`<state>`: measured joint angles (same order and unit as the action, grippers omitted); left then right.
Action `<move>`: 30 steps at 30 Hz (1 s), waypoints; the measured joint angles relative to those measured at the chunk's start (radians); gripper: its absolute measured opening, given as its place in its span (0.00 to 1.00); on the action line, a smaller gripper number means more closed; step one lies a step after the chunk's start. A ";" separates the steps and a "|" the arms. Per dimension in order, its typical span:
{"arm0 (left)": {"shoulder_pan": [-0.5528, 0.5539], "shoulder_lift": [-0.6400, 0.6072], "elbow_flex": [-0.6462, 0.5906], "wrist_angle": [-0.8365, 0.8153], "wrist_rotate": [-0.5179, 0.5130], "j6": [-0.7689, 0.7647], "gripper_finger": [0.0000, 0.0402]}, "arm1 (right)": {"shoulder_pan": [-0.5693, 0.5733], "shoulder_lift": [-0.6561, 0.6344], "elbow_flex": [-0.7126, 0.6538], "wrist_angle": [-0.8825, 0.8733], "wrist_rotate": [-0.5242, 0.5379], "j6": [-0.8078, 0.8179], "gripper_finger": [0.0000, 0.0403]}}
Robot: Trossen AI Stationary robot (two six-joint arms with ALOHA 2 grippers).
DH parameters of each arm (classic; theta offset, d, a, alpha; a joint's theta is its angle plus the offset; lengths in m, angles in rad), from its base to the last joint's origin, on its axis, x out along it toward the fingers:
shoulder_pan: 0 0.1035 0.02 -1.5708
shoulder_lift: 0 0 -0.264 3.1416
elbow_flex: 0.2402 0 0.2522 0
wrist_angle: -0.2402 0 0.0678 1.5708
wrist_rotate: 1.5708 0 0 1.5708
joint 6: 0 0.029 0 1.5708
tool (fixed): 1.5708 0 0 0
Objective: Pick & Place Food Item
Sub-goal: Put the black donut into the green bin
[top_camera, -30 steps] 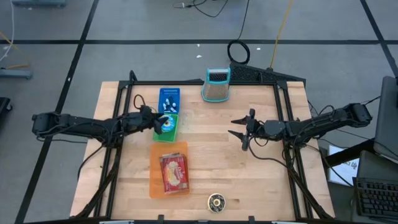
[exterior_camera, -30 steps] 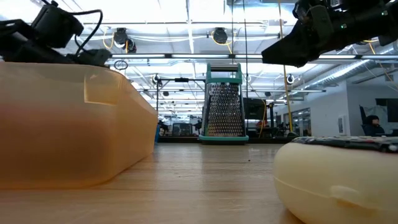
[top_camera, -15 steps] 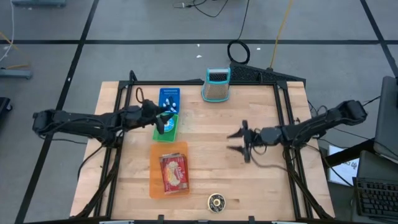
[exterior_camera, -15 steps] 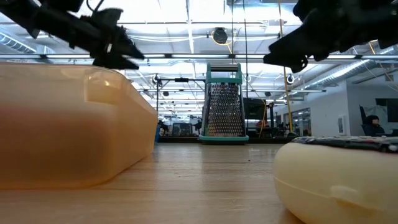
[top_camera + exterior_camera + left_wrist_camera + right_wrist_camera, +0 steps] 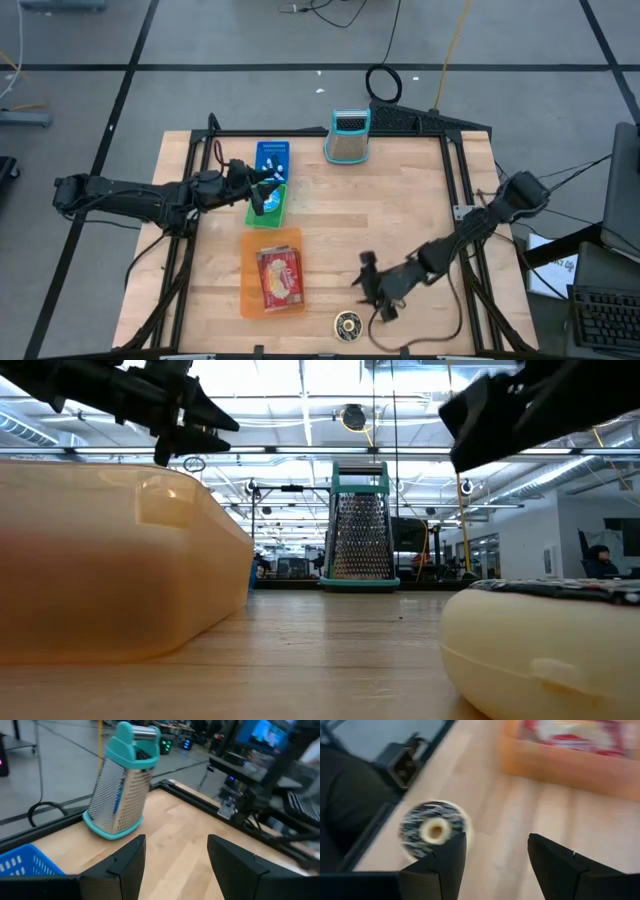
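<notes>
Setting: wooden counter (image 5: 330, 220) framed by a black rail, on a grey workshop floor crossed by cables; the low view looks into a long lit hall behind it.
Food item: a doughnut (image 5: 347, 324) with dark speckled icing and a pale centre lies near the counter's front edge, a little right of the middle. The right wrist view shows it flat on the wood, untouched.
Container: an orange tray (image 5: 272, 272) sits just left of the doughnut near the front edge, with a red-and-white packet (image 5: 280, 277) already in it.
Other things: a box grater (image 5: 348, 135) with teal trim stands upright at the back edge; a blue box (image 5: 270, 160) and a green box (image 5: 268, 205) lie toward the back left.
Right tool (image 5: 375, 293): reaches toward the front edge, just above and beside the doughnut; its fingers are spread apart and carry nothing.
Left tool (image 5: 268, 187): hovers over the green box at the back left, fingers spread, pinching nothing; it appears to be waiting.
Step in hand: likely the approach to the doughnut, before any grasp.
Next move: probably the right tool must centre over the doughnut, drop until its fingers straddle it, then close gently, since the icing would smear under a hard squeeze.
</notes>
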<state>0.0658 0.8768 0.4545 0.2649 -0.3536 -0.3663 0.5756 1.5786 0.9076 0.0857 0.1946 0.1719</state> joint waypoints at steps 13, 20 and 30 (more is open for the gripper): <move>0.000 0.000 0.000 0.001 -0.040 -0.160 0.53 | 0.034 0.299 0.251 -0.079 -0.184 0.051 0.51; 0.000 0.000 0.000 0.021 -0.050 -0.147 0.53 | -0.047 0.322 0.253 -0.068 -0.321 0.051 0.54; 0.000 0.000 0.000 0.064 -0.067 -0.126 0.53 | -0.083 0.322 0.240 -0.169 -0.396 0.087 0.54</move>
<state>0.0658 0.8768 0.4541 0.3285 -0.4203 -0.4927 0.4927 1.9007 1.1481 -0.0830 -0.2015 0.2588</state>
